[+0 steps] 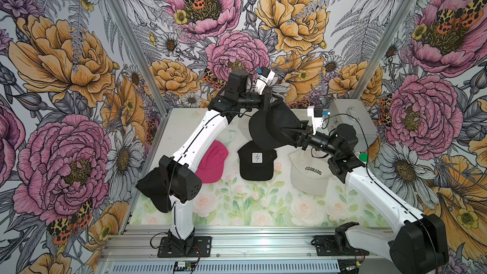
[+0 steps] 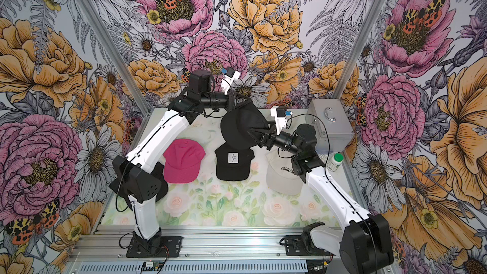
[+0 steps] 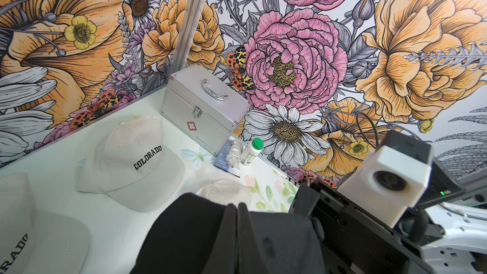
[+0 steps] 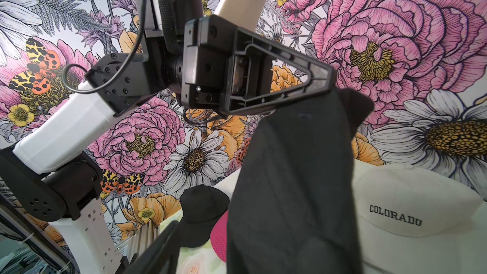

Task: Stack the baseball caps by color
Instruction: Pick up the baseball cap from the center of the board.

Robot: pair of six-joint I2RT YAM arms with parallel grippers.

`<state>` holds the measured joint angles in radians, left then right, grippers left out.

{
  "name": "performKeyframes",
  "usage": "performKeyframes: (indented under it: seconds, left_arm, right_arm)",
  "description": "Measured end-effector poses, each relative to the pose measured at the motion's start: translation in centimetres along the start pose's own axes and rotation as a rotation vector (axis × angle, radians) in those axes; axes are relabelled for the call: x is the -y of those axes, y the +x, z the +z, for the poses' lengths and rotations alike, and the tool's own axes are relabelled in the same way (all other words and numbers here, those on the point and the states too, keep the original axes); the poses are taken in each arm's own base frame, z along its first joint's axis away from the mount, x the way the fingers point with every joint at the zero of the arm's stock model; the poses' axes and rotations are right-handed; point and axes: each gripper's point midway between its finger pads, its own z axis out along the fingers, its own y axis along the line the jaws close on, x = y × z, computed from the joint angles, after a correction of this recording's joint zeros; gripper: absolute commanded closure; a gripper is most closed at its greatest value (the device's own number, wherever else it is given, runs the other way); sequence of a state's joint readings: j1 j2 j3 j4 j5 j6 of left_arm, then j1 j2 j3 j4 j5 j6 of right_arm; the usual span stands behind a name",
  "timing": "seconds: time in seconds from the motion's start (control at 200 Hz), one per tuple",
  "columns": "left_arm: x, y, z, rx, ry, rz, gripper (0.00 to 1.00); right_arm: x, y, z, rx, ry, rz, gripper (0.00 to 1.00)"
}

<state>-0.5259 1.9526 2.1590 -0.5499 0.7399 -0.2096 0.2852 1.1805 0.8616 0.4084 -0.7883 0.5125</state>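
Top views: held black cap (image 1: 268, 127) hangs in the air above the patched black cap (image 1: 257, 160). Right wrist view: left gripper (image 4: 330, 86) is pinched tight on its fabric. Right gripper (image 1: 289, 131) touches the cap, but its jaws are still closing, so it has no grip yet.

Risk: the thin pinch slips or the cap swings, so it lands askew.

Legible: "COLORADO" on cream cap (image 1: 311, 175); an angular mark on the white patch; a red cross emblem on silver case (image 3: 203, 109).

COLORADO on cream cap (image 3: 131, 154); red cross on silver case (image 3: 181, 106); white logo patch on black cap (image 1: 257, 171)
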Motion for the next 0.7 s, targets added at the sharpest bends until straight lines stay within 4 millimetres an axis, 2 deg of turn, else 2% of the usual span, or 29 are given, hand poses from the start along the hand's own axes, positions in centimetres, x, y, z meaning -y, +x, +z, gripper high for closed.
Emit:
performKeyframes:
  seconds: [0.075, 0.17, 0.24, 0.305, 0.33, 0.35, 0.38, 0.395, 0.415, 0.425, 0.57, 0.7]
  left_arm:
    - [-0.2, 0.3, 0.4, -0.010, 0.015, -0.006, 1.00]
    - [-0.7, 0.9, 1.0, -0.027, 0.026, -0.019, 1.00]
    - [-1.1, 1.4, 1.5, -0.040, 0.031, -0.032, 1.00]
    - [-1.3, 1.6, 1.6, -0.045, 0.026, -0.038, 1.00]
    - [-1.5, 1.7, 1.6, -0.045, 0.020, -0.043, 0.88]
    - [-1.5, 1.7, 1.6, -0.046, 0.018, -0.045, 0.71]
    - [-1.7, 1.6, 1.6, -0.042, 0.004, -0.049, 0.38]
    - [-1.9, 1.6, 1.5, -0.037, -0.006, -0.048, 0.25]
    - [-2.3, 1.6, 1.4, -0.035, -0.019, -0.057, 0.07]
    - [-2.4, 1.6, 1.4, -0.033, -0.026, -0.059, 0.03]
    - [-6.8, 3.6, -0.7, -0.042, -0.147, -0.136, 0.01]
    - [-9.8, 7.2, -3.5, -0.067, -0.246, -0.239, 0.01]
  right_arm:
    - [0.2, 0.2, 0.0, -0.007, 0.008, -0.002, 0.68]
    - [0.2, 0.1, 0.0, -0.009, 0.010, -0.006, 0.89]
    - [0.3, 0.1, 0.0, -0.011, 0.016, -0.001, 1.00]
    - [0.5, 0.4, 0.0, -0.019, 0.026, 0.003, 1.00]
    - [0.6, 0.4, 0.0, -0.021, 0.029, 0.003, 1.00]
    - [0.6, 0.5, 0.0, -0.023, 0.030, 0.003, 1.00]
    - [0.6, 0.5, 0.0, -0.026, 0.030, -0.002, 1.00]
    - [0.6, 0.5, 0.0, -0.027, 0.031, -0.006, 1.00]
    - [0.6, 0.6, 0.0, -0.029, 0.031, -0.007, 1.00]
    - [0.6, 0.6, 0.0, -0.031, 0.032, -0.012, 1.00]
    - [0.0, 0.5, -0.7, -0.041, 0.046, -0.059, 1.00]
    - [-1.2, -1.2, -1.7, -0.005, 0.072, -0.108, 1.00]
